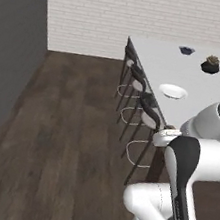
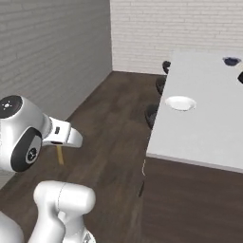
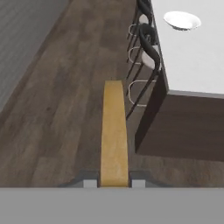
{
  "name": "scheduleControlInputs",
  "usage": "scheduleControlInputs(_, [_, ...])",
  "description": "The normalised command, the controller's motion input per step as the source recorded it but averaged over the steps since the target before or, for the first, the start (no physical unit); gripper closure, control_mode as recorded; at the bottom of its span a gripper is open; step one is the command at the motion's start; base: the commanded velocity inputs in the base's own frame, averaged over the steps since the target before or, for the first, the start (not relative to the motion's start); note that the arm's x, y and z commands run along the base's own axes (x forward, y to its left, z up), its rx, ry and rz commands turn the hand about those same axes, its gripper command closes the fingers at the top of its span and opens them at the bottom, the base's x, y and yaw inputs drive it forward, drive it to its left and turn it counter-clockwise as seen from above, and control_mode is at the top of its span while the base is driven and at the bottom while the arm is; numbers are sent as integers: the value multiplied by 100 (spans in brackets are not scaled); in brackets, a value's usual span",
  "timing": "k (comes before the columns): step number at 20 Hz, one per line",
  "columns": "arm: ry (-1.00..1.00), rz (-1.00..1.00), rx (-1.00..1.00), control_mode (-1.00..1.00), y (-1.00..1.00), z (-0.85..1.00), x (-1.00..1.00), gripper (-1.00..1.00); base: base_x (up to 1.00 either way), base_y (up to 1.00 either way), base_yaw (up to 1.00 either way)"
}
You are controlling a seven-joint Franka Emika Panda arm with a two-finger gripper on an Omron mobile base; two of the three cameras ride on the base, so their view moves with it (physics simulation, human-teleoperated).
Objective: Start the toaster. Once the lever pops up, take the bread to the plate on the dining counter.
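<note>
- We are seeing the gripper (image 3: 113, 183) in the hand view, its jaws pinching the bread (image 3: 114, 131) edge-on between the two fingertips (image 3: 90, 183).
- The bread is extending away from the gripper, hanging over the dark wood floor (image 3: 65, 109), well apart from the counter (image 3: 192, 61).
- In the right base view, the bread (image 2: 60, 154) is showing as a thin tan strip under the white hand, beside the grey wall (image 2: 47, 57).
- The plate (image 1: 172, 91) is sitting on the counter (image 1: 189, 74) near its long edge, with nothing on it; it also appears in the right base view (image 2: 180, 103) and the hand view (image 3: 182, 20).
- Stools (image 1: 141, 99) are standing in a row along the counter's left side.
- A dark bowl (image 1: 186, 50) and a small potted plant (image 1: 210, 64) are resting farther back on the counter.
</note>
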Motion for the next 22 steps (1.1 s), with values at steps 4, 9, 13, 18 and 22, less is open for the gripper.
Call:
scheduleControlInputs(4, [0,0,0,100,0,0,0,100,11,100,-1])
scheduleControlInputs(9, [0,0,0,100,0,0,0,100,28,100,-15])
scheduleControlInputs(13, [0,0,0,100,0,0,0,100,33,94,-30])
scheduleControlInputs(18, [0,0,0,100,0,0,0,100,30,82,-50])
scheduleControlInputs(22, [0,0,0,100,0,0,0,100,35,82,-62])
